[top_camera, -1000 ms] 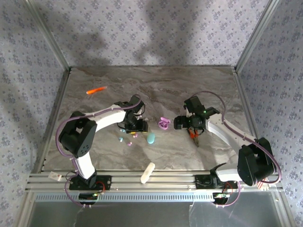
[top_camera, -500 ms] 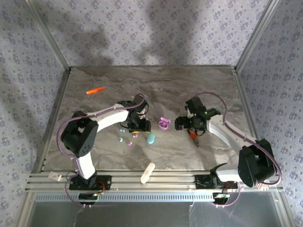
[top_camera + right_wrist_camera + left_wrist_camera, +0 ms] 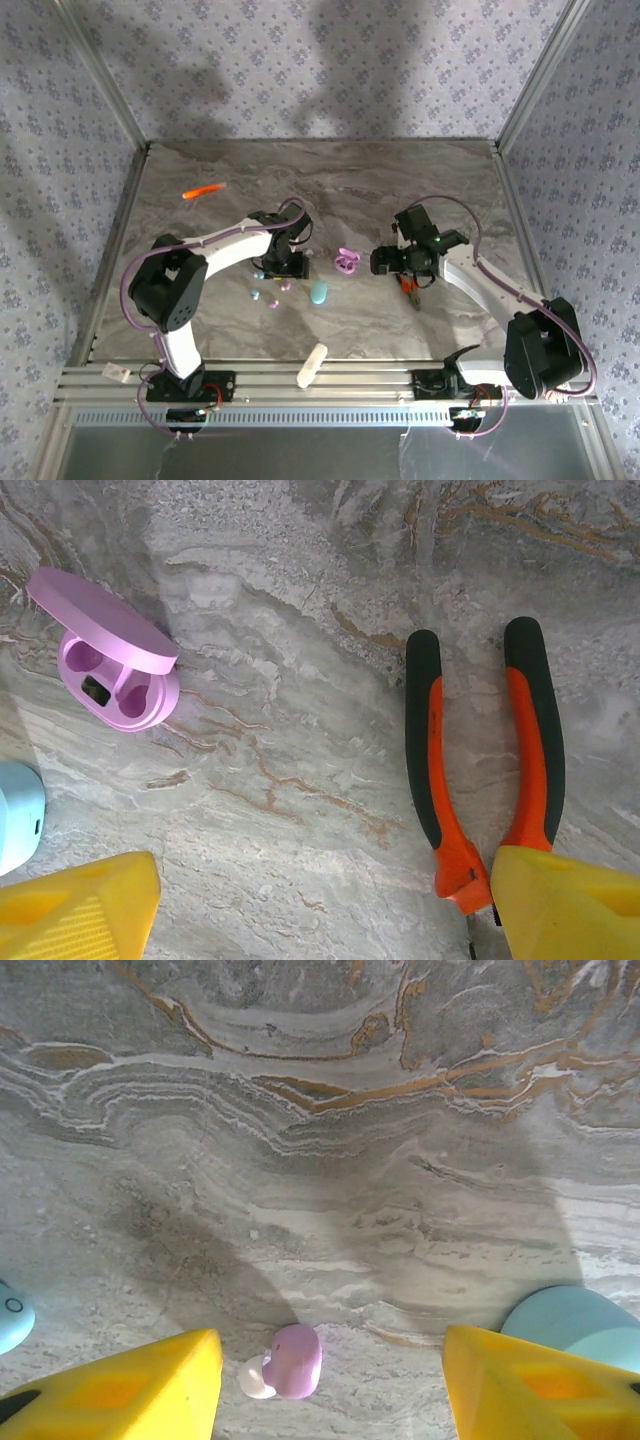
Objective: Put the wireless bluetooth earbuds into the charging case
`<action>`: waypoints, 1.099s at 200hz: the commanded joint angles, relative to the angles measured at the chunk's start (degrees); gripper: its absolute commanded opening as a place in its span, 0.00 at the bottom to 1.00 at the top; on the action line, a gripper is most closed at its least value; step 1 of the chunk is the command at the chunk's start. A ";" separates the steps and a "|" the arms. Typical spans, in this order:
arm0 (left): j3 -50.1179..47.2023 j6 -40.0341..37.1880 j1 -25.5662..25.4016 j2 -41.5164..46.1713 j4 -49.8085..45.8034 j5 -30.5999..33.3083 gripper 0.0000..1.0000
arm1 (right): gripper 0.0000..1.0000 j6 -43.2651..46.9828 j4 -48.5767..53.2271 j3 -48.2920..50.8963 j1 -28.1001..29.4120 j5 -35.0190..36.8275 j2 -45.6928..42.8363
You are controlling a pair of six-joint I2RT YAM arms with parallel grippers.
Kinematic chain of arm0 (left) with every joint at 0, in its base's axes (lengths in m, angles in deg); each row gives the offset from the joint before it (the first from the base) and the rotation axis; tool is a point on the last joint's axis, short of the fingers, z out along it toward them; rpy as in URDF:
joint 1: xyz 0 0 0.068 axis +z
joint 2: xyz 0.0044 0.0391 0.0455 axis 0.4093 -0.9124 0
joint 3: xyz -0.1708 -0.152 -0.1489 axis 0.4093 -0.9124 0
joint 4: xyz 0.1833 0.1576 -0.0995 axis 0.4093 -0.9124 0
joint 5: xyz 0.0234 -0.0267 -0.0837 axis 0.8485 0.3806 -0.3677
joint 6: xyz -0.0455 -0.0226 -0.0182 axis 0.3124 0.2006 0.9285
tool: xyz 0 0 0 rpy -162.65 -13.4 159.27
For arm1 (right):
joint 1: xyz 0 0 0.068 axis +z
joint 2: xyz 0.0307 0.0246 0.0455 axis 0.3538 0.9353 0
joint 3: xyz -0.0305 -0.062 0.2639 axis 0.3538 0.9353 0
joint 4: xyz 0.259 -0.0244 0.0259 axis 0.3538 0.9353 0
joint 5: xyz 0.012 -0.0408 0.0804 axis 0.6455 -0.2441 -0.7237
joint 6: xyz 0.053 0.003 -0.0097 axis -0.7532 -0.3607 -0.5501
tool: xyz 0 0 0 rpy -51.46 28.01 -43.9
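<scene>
A pink-lilac earbud [image 3: 290, 1362] lies on the marble between my left gripper's [image 3: 325, 1392] yellow fingers, nearer the left finger [image 3: 120, 1390] and untouched. The jaws stand open. From above, the left gripper [image 3: 283, 262] hovers over small buds: a pink one [image 3: 286, 286] and teal ones [image 3: 258, 274] [image 3: 255, 294]. The pink charging case [image 3: 346, 261] [image 3: 115, 665] lies open with both sockets empty. A closed teal case [image 3: 319, 292] [image 3: 570, 1320] sits by the left gripper's right finger. My right gripper [image 3: 395, 262] [image 3: 320, 920] is open over the marble, right of the pink case.
Orange-handled pliers [image 3: 410, 287] [image 3: 480, 760] lie under the right gripper, below its right finger. An orange marker [image 3: 203, 190] rests at the back left. A white oblong object [image 3: 314, 364] sits at the table's near edge. Patterned walls enclose the table on three sides.
The left gripper swung slightly right and then back left over the buds. The right arm has barely moved.
</scene>
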 commanded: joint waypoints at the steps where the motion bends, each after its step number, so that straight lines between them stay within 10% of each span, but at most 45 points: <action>1: 1.41 -0.87 -0.21 -1.88 -1.11 -0.80 0.60 | 0.87 -0.27 0.35 0.78 -0.33 -0.56 -1.26; 139: 3.19 -2.67 -3.06 -3.59 -4.69 1.53 0.45 | 0.83 -0.45 -0.01 1.42 -0.50 -0.67 -1.67; 220: 9.05 -5.16 -9.19 -4.73 -13.53 20.45 0.44 | 0.85 -0.69 -0.18 2.93 -0.59 0.50 -6.82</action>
